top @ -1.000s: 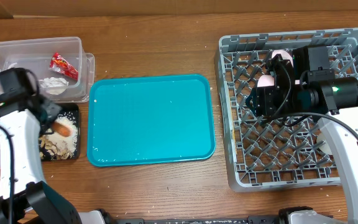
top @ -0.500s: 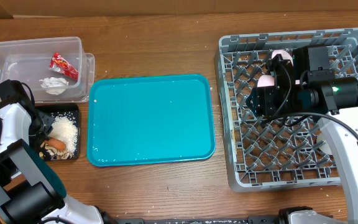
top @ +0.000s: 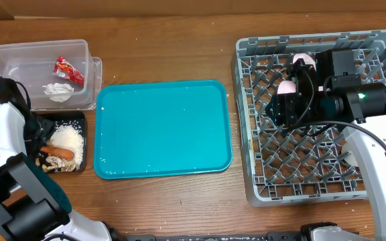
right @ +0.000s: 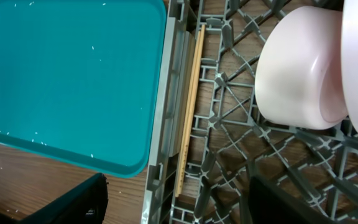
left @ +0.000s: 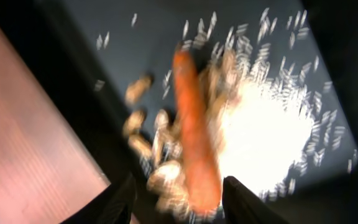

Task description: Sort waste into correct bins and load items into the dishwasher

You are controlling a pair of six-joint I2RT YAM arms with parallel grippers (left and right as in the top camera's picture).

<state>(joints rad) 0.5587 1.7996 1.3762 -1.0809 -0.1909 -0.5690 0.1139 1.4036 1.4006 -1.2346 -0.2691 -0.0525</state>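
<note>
Carrot: the small orange carrot (left: 194,124) is lying in the black tray (top: 74,118), resting across the beige nut-like scraps (left: 138,118) beside the white rice (left: 266,130).
Left gripper: the left gripper (left: 180,199) is hanging over the tray with its fingers about half open on either side of the carrot's near end, closing but gripping nothing yet.
Clear tub: the clear tub (top: 39,44) is sitting just far of the black tray, holding the red wrapper (top: 68,70) and the white paper wad (top: 57,90).
Teal tray: the teal serving tray (top: 163,127) is lying right of both bins.
Dish rack: the grey dish rack (top: 300,174) is standing at the right, carrying two white bowls (right: 300,74) on its far side and the chopsticks (right: 190,106) along its left wall.
Right gripper: the right gripper (right: 182,202) is hovering over the rack's left part, fingers apart and empty.
</note>
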